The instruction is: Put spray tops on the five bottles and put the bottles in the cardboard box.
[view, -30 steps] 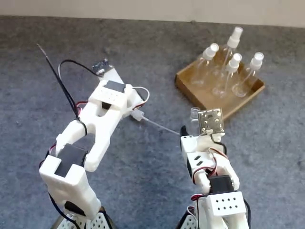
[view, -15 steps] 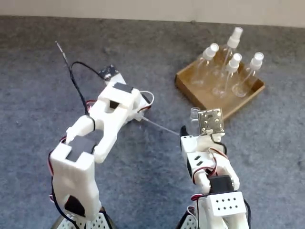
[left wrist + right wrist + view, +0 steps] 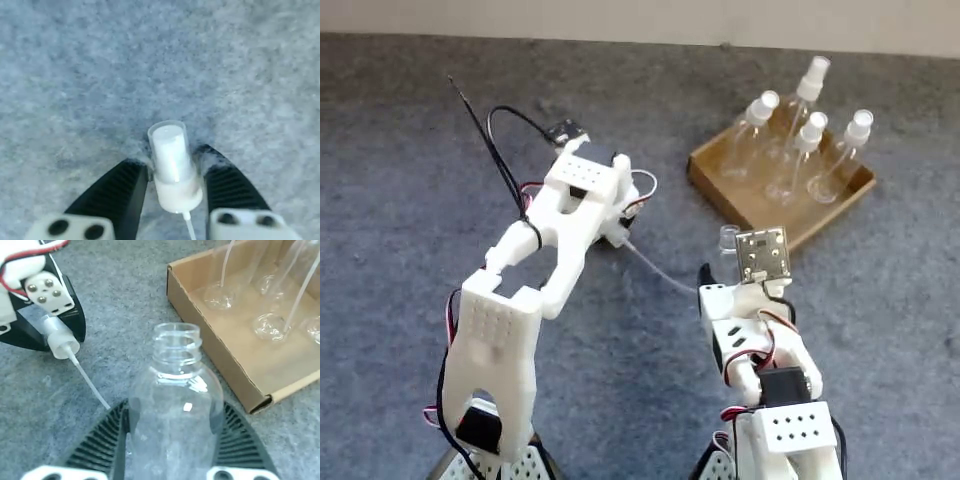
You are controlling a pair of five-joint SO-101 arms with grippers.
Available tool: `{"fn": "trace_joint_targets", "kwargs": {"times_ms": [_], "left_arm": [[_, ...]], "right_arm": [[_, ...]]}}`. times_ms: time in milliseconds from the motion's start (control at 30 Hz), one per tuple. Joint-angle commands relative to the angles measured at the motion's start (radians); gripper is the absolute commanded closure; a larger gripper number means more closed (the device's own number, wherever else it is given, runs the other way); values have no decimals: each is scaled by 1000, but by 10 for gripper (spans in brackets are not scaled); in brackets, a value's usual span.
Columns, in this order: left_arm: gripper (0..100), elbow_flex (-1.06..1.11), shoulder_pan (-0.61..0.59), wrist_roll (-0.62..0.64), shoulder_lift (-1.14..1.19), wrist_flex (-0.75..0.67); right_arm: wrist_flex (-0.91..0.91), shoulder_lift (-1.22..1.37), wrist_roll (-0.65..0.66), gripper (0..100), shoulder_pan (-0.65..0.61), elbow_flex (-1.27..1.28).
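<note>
Left of centre in the high view, the left arm is stretching out and swinging toward the upper middle of the frame, so its wrist is now sitting higher and further right than a second ago. The left gripper (image 3: 172, 159) is closing its jaws on the neck of the spray top (image 3: 618, 238). The top's dip tube (image 3: 660, 268) is trailing down and to the right and is now sloping more steeply, with its free end lying close beside the right gripper (image 3: 724, 262) just below centre. That gripper is not moving at all: it is holding the open, uncapped bottle (image 3: 728, 238), seemingly upright, between closed jaws. The bottle is sitting just short of the near wall of the cardboard box (image 3: 720, 200) at the upper right, where four capped bottles (image 3: 752, 135) are already standing. In the right wrist view the bottle's threaded mouth is showing bare, with the spray top off to the upper left and the tube's tip down beside the bottle's shoulder rather than above the mouth. I judge that the left arm is getting a grip on the top so that the tube can be brought over the opening, and the tip needs to rise clear of the rim first. This is looking like the last of the five bottles, so once the tube is fed in and the top seated, only the placing in the box is remaining.
</note>
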Motion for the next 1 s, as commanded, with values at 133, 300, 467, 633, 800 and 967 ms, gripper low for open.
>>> {"fn": "trace_joint_targets", "kwargs": {"times_ms": [133, 300, 467, 633, 800, 967], "left_arm": [[916, -148, -42, -20, 4, 203], [916, -252, -44, -224, 4, 302], [916, -351, -45, -377, 4, 399], [916, -496, -44, -479, 2, 457], [916, -674, -44, -534, 1, 462], [916, -852, -45, -608, 1, 462]], "right_arm": [[-22, -13, 0, 864, 2, 44], [-24, -13, -3, 864, -41, 54], [-24, -13, -8, 864, -128, 54], [-24, -13, -8, 864, -180, 54], [-24, -13, -2, 864, -251, 54], [-24, -13, -2, 864, -257, 54]]}}
